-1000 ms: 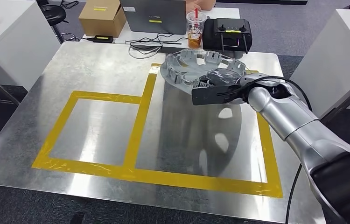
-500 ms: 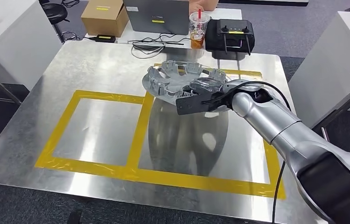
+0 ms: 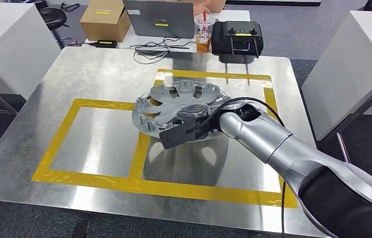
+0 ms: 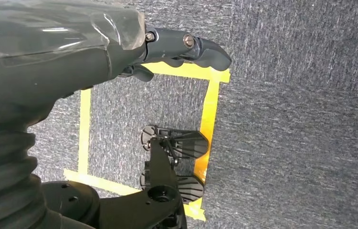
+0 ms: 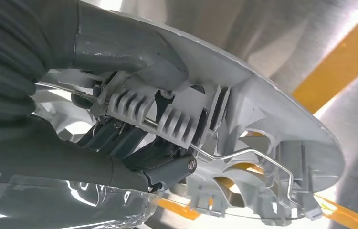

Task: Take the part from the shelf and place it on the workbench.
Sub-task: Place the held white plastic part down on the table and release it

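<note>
part: we see a round grey plastic part [image 3: 174,106], ribbed and slotted round its rim, held tilted over the bench [image 3: 75,84], above the yellow tape outline [image 3: 94,173] where the dividing strip meets the bigger box; whether its low edge touches the metal we cannot tell
right hand: our right hand [image 3: 191,124] grips the part at its near edge; in the right wrist view the thick thumb [image 5: 120,47] lies over the outer face of the part [image 5: 282,119] and the dark fingers [image 5: 134,152] clasp it from inside, by a thin wire clip [image 5: 263,157]
left hand: our left hand [image 4: 167,45] hangs over grey carpet [image 4: 301,119] with a yellow tape square [image 4: 210,109] on it; its fingers are curled in with nothing in them
bench: bare metal sheet, reflecting the part beneath it
behind the bench: a cardboard box [image 3: 105,19], a laptop [image 3: 159,17], an iced drink with a red straw [image 3: 203,32] and a black controller [image 3: 237,35], on a white table [image 3: 233,16]
</note>
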Robot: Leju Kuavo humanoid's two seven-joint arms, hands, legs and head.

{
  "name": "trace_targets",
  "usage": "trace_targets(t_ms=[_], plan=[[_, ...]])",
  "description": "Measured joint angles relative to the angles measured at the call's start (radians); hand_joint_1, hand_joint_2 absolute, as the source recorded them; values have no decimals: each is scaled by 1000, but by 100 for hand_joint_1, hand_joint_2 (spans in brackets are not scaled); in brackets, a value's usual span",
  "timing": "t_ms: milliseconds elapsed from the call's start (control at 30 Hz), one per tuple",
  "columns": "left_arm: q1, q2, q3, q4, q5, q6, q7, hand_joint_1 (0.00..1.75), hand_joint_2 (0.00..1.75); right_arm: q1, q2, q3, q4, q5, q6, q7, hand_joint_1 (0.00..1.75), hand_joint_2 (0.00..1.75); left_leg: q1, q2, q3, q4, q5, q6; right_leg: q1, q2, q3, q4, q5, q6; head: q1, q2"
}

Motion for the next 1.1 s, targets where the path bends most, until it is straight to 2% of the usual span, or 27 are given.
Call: trace_targets(t_ms=[33,100,167,267,300,333,367,400,467,500,567,633,667,700,767,800,833,867,933,967,1000,1100], plan=[[1,1,0,0,0,0,0,0,175,-2,-1,5,1,-2,-2,1,175,175,-3,-1,3,-4,-3,3,1,0,-1,-1,1,5,0,0],[3,3,0,0,-4,-2,0,0,175,-1,-5,14,6,-5,-7,1,87,87,-3,0,6,-12,3,16,1,-1,-2,-2,1,15,0,0],[3,6,0,0,-16,-14,4,0,175,-1,-13,18,11,-8,-16,0,0,0,1,2,11,-26,14,31,2,-3,-26,44,-26,17,2,0],[2,14,0,0,-32,-41,21,0,175,3,-25,24,22,-14,-22,-2,0,0,0,3,11,-31,19,39,1,-5,-113,235,-105,10,3,0],[2,15,0,0,-33,-48,27,0,175,7,-27,27,25,-15,-22,-2,0,0,-1,2,11,-31,19,39,1,-5,-131,275,-116,13,3,0],[2,17,0,0,-33,-53,32,0,175,8,-29,30,27,-15,-21,-2,0,0,-1,2,10,-31,19,40,1,-5,-129,274,-111,18,3,0],[2,17,0,0,-33,-55,36,0,175,8,-30,32,29,-15,-21,-2,0,0,-2,1,10,-29,19,39,1,-6,-106,232,-93,25,3,0],[2,18,0,0,-33,-56,39,0,175,6,-30,33,29,-15,-19,-2,0,0,-2,1,10,-27,19,38,1,-7,-66,158,-66,30,3,0],[0,18,0,0,-33,-57,42,0,175,0,-28,35,31,-15,-15,0,0,0,-6,1,8,-21,16,33,4,-10,3,28,-26,26,2,0],[0,18,0,0,-33,-57,43,0,175,-3,-27,35,31,-15,-12,1,0,0,-8,1,6,-19,16,28,6,-11,20,-3,-17,20,2,0],[-1,20,0,0,-32,-57,44,0,175,-5,-25,38,32,-15,-8,3,0,0,-8,1,4,-19,18,19,9,-11,24,-14,-12,7,1,0],[-1,21,0,0,-32,-56,45,0,87,-7,-24,39,32,-15,-5,5,0,0,-4,0,-4,-6,7,8,4,-11,27,-18,-7,-2,1,0],[-1,22,0,0,-32,-54,45,0,44,-10,-22,40,33,-15,1,8,0,0,-2,-1,-17,22,-12,2,0,-10,29,-20,-6,-5,0,0],[-1,24,0,0,-31,-50,45,0,0,-13,-20,41,33,-15,15,14,0,0,1,-1,-41,73,-40,-4,-3,-10,30,-21,-5,-8,-1,0],[0,26,0,0,-30,-37,43,0,0,-19,-18,50,35,-15,66,30,0,0,7,-1,-103,213,-102,-14,-3,-10,30,-20,-5,-9,-2,0],[1,27,0,0,-30,-30,41,0,0,-23,-18,57,37,-16,97,36,0,0,9,-1,-127,263,-117,-18,-3,-10,30,-20,-5,-9,-2,0],[2,28,0,0,-30,-23,38,0,0,-27,-18,64,39,-17,123,39,0,0,12,-1,-133,276,-113,-19,-3,-10,31,-20,-5,-9,-2,0],[2,29,0,0,-30,-19,36,0,0,-32,-18,71,41,-20,143,40,0,0,14,-1,-119,247,-91,-20,-4,-10,32,-20,-5,-8,-2,0],[2,33,0,0,-30,-15,33,0,0,-48,-18,81,43,-24,160,40,0,0,16,-1,-46,106,-27,-18,-4,-8,34,-20,-6,-7,-2,0],[2,34,0,0,-30,-15,33,0,0,-58,-18,85,44,-25,163,40,0,0,15,-2,-12,42,-7,-15,-2,-7,33,-19,-6,-4,-1,0],[2,34,0,0,-30,-14,33,0,0,-67,-18,89,45,-25,165,40,0,0,12,-2,10,1,2,-12,0,-6,31,-20,-5,-1,-1,0],[2,35,0,0,-30,-14,33,0,0,-78,-19,97,48,-27,168,40,0,0,7,-2,19,-19,2,6,1,-6,25,-23,-3,16,-1,0]])
